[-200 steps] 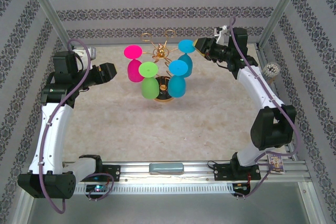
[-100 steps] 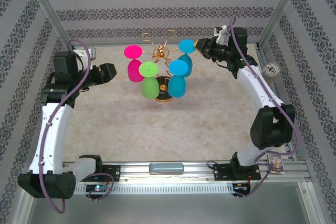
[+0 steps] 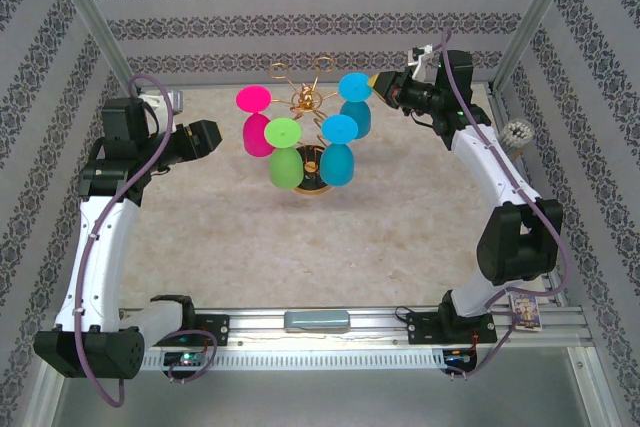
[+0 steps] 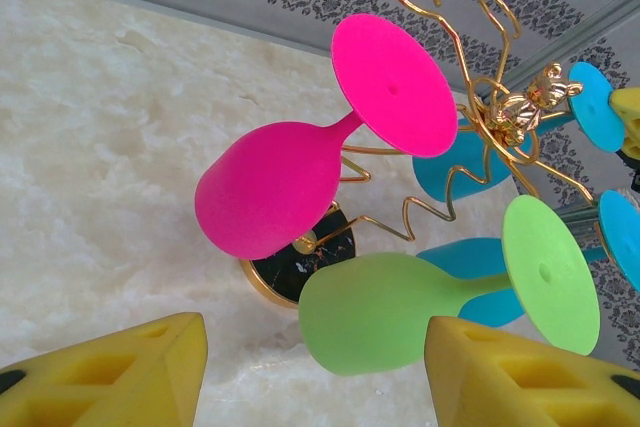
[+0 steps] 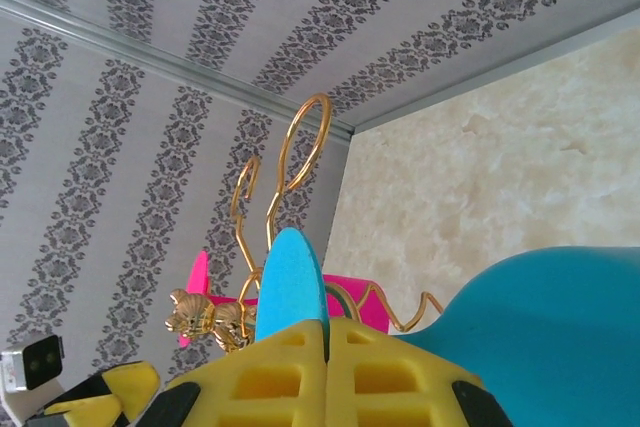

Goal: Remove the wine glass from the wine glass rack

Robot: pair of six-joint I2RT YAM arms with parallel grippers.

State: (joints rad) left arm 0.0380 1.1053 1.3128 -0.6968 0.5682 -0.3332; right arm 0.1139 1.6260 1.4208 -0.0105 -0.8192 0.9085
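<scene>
**Right Arm Seizes Blue Glass**

The left gripper (image 3: 212,135) hovers, jaws parted, left of the mid-table wine glass rack (image 3: 305,100). At far right, the right gripper (image 3: 380,87) clamps the foot of the hanging blue wine glass (image 3: 356,119). Sliding it out of its ring looks next.

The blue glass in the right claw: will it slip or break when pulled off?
The blue glass looks matte and opaque, perhaps plastic, so likely light and not brittle. The right gripper pinches only its thin foot, so it may swivel. The gold rack looks slender and might wobble.
</scene>
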